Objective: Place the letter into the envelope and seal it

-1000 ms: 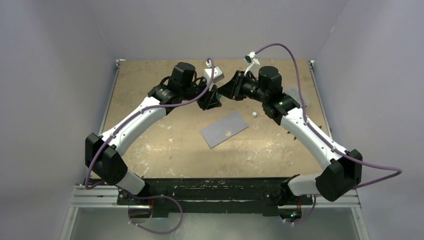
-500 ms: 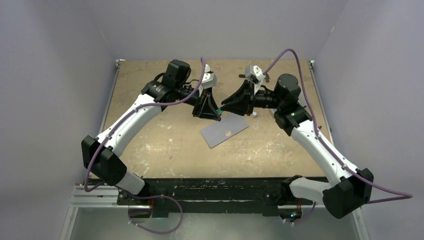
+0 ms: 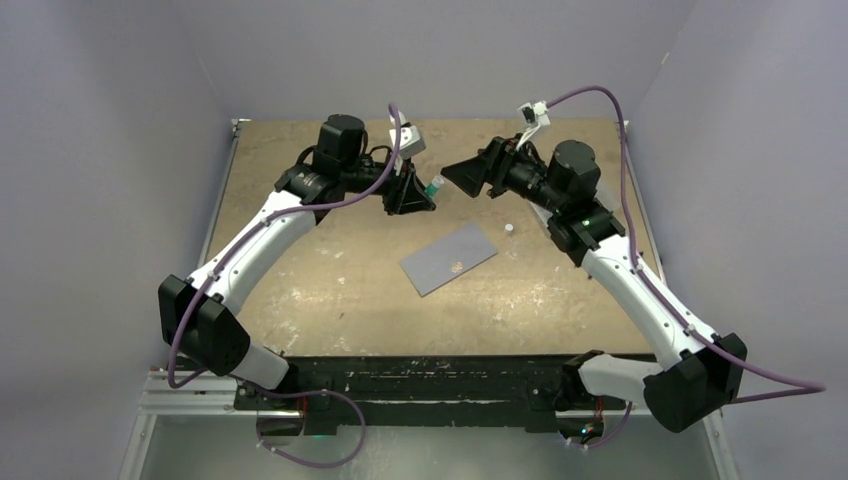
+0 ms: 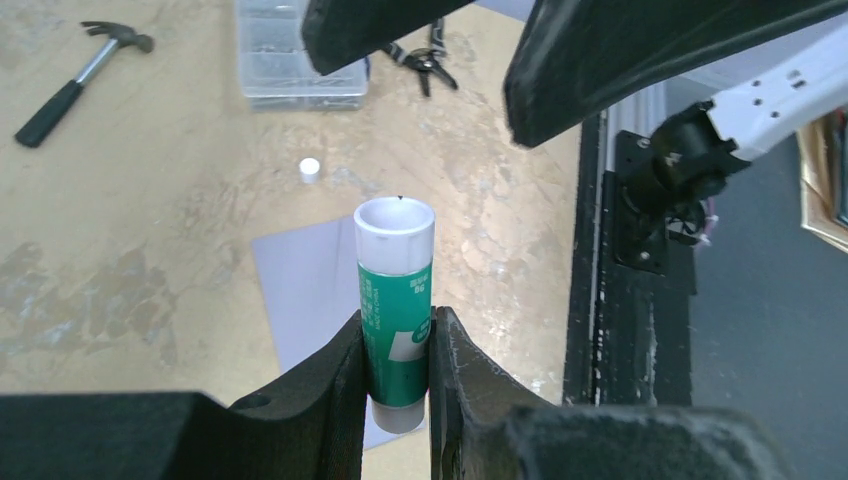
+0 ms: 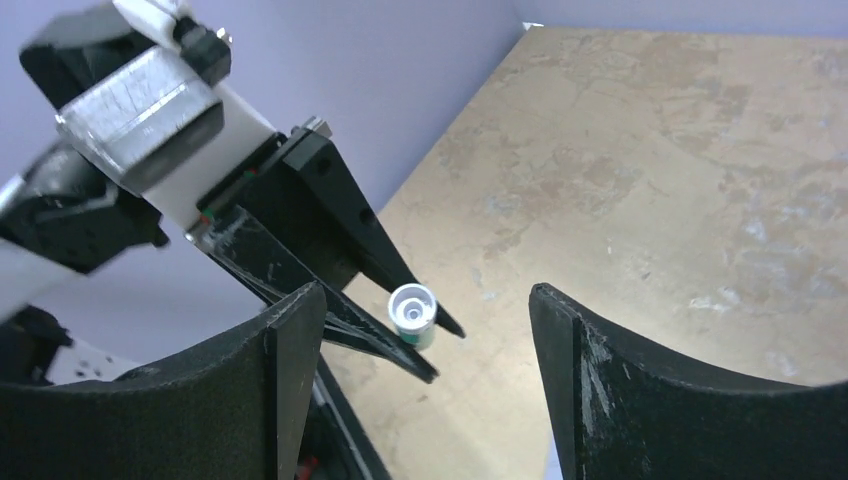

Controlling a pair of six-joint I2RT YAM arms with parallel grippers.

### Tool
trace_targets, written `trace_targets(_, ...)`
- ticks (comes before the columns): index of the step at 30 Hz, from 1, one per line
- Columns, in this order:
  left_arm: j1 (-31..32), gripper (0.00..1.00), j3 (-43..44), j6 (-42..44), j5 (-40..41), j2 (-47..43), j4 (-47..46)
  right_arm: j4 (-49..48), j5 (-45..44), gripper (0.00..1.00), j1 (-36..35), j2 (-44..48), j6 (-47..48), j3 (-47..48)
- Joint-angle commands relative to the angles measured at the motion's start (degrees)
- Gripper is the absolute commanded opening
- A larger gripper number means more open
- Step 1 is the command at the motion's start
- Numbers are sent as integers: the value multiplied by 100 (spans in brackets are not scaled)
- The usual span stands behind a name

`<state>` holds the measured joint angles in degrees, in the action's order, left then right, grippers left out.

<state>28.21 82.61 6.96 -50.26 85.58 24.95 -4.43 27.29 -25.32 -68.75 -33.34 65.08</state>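
The grey-blue envelope (image 3: 449,258) lies flat on the table, and it also shows under the fingers in the left wrist view (image 4: 305,290). The letter is not in view. My left gripper (image 3: 420,192) (image 4: 397,330) is shut on a green glue stick (image 4: 395,300) with its white open end up, held above the envelope's far corner. My right gripper (image 3: 450,178) (image 5: 425,330) faces it, open and apart from it, with the glue stick (image 5: 414,315) showing between its fingers at a distance. A small white cap (image 3: 509,229) (image 4: 310,169) rests on the table beside the envelope.
The left wrist view shows a hammer (image 4: 80,80), a clear plastic box (image 4: 300,55) and pliers (image 4: 425,65) lying on the tabletop beyond the cap. Purple-grey walls close the table at the back and both sides.
The right gripper has opened and drawn back and up from the glue stick. The left gripper has moved back and up from the envelope's corner with the stick still held.
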Motion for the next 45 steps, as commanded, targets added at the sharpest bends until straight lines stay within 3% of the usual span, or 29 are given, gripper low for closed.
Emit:
trace_targets(1, -8, 0, -166, -539, 595, -188, -886, -307, -662, 77, -24, -51, -1106, 77)
trace_targets(9, -8, 0, -570, -1236, 658, -320, -1561, 335, -475, 77, -227, -534, -907, 624)
trace_targets(15, -8, 0, -710, -1536, 640, -384, -1822, 766, -548, 61, -348, -824, -633, 854)
trace_targets(18, -8, 0, -716, -1666, 576, -376, -1864, 722, -609, 50, -359, -811, -609, 835)
trace_targets(22, -8, 1, -788, -1969, 537, -393, -2035, 472, -603, 23, -359, -733, -580, 679)
trace_targets(24, -8, 21, -802, -2224, 610, -409, -2109, 271, -538, 13, -359, -710, -391, 656)
trace_targets(26, -27, 39, -815, -2547, 865, -440, -2172, 325, -569, 9, -359, -716, -210, 663)
trace_targets(28, -83, 48, -853, -2872, 944, -448, -2238, 430, -467, 9, -359, -746, 117, 746)
trace_targets(30, -136, 50, -869, -3101, 893, -410, -2297, 628, -282, 9, -359, -826, 361, 876)
trace_targets(32, -149, 50, -877, -3226, 747, -342, -2320, 765, -113, 9, -359, -938, 463, 1012)
trace_targets(35, -157, 43, -1052, -3531, 693, -314, -2735, 730, 132, 9, -359, -1068, 513, 1103)
trace_targets(39, -155, 17, -1188, -3829, 576, -261, -3148, 627, 439, 10, -359, -1145, 466, 1126)
trace_targets(40, -157, 5, -1219, -3912, 511, -229, -3251, 615, 443, 14, -359, -1151, 442, 1129)
trace_targets(41, -158, 0, -1258, -4008, 487, -222, -3340, 604, 403, 26, -359, -1145, 410, 1130)
trace_targets(43, -158, 0, -1364, -4225, 633, -261, -3509, 513, 135, 62, -359, -1024, 298, 1043)
trace_targets(45, -155, 0, -1460, -4471, 982, -318, -3607, 157, -274, 79, -359, -727, -53, 712)
